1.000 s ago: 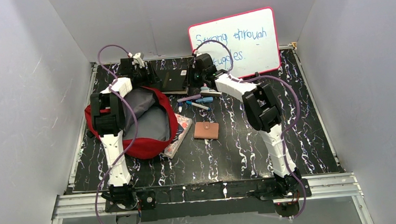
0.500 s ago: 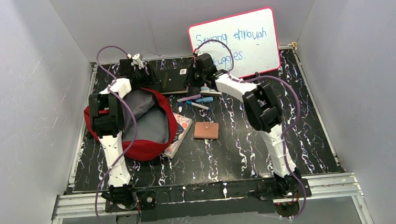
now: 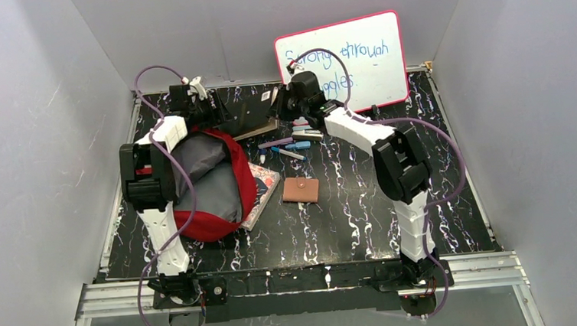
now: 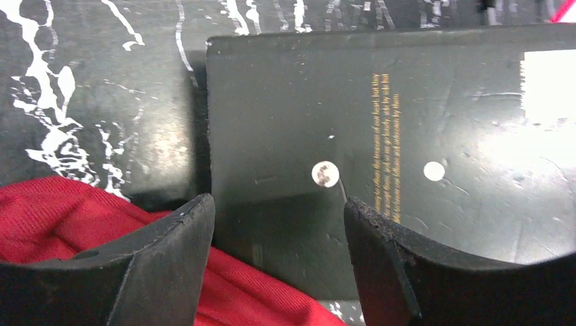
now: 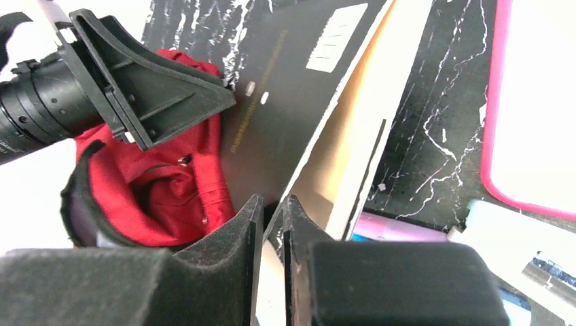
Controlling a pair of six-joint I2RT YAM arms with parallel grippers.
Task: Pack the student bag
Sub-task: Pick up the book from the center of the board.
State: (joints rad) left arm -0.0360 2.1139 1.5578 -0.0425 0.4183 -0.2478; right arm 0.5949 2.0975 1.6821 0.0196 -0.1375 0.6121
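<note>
Item one, far left of the bench (image 3: 350, 212): the student bag (image 3: 209, 222), red fabric with grey lining, lying mouth-open. It is likely light, soft and floppy, so you should take it by the firmer zipper rim or a strap, not the slack cloth. No brand is readable. Your left gripper (image 4: 278, 210) hangs wide open and empty at the bag's far rim, over the edge of the black book (image 4: 407, 136). That book has stiff, probably slick boards; its gold lettering and white label are too small to read. Your right gripper (image 5: 272, 204) is nearly closed, pinching the book's cover at its right end, with cream pages showing. Rightmost is the whiteboard (image 3: 387, 79): "Strong through", second line partly hidden.
</note>
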